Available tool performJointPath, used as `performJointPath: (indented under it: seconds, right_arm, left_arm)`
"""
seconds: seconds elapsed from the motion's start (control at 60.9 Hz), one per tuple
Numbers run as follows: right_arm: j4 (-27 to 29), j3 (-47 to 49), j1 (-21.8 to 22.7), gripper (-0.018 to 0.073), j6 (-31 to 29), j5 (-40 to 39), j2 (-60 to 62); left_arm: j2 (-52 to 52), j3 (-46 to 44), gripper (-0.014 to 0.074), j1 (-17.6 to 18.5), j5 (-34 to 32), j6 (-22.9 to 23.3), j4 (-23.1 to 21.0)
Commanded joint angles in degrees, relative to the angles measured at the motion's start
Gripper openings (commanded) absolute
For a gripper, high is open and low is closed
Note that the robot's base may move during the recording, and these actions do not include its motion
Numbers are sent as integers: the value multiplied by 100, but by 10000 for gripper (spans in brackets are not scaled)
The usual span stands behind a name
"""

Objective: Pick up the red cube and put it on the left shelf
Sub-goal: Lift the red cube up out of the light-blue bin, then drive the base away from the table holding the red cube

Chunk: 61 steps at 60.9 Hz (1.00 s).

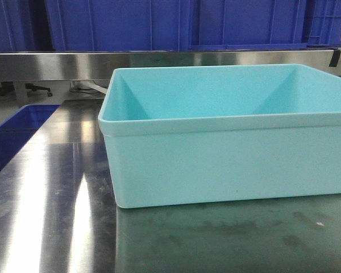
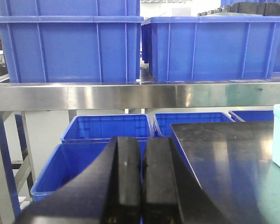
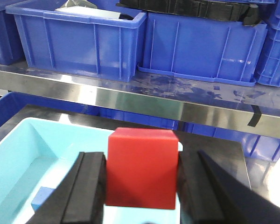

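Right gripper (image 3: pixel 142 189): its black fingers (image 3: pixel 91 186) press the two side faces of the solid red cube (image 3: pixel 142 168) and hold it clear of every surface.
Left gripper (image 2: pixel 141 158): its black fingers (image 2: pixel 128 168) are pressed together with only a thin seam between them and nothing held.
Cube look: plain, smooth red faces with crisp edges; the top face is a lighter red and the front face is square to the right wrist camera.
Cube place: above the near right part of the pale turquoise plastic tub (image 3: pixel 18 154), in front of the brushed stainless-steel shelf tier (image 3: pixel 177 95) and apart from it.
Tub contents: one small blue block (image 3: pixel 42 198) lies on the floor by the left wall.
Tub seat: it stands on the glossy steel tabletop (image 1: pixel 45 216).
Shelf load: large blue plastic crates (image 3: pixel 79 44) stand in a row on the tier; one has a pale sheet at its top and its neighbour has dark items, too unclear to name.
Shelf rail: flat and reflective (image 2: pixel 130 95), with a black tape strip (image 3: pixel 255 116) near its right end.
Below the shelf: open-topped blue bins (image 2: pixel 107 128) sit beside the table.
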State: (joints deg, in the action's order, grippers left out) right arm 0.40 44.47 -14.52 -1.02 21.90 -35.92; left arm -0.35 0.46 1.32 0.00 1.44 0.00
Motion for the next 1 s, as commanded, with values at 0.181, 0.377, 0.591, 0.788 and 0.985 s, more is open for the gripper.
performJointPath:
  seconds: [0.181, 0.377, 0.591, 0.788, 0.985]
  right_arm:
    - [-40, 163, 42, 56, -39, -542, 7]
    - [-40, 163, 42, 56, -39, -542, 7]
    - [-40, 163, 42, 56, -39, -542, 7]
    - [-40, 163, 42, 56, -39, -542, 7]
    - [-40, 163, 42, 56, -39, -542, 7]
  left_arm:
    - [-86, 141, 101, 8, -474, -1, 0]
    - [-86, 141, 101, 8, -474, -1, 0]
    - [-86, 141, 101, 8, -474, -1, 0]
    - [-86, 141, 101, 8, -474, -1, 0]
    - [-86, 141, 101, 8, -474, -1, 0]
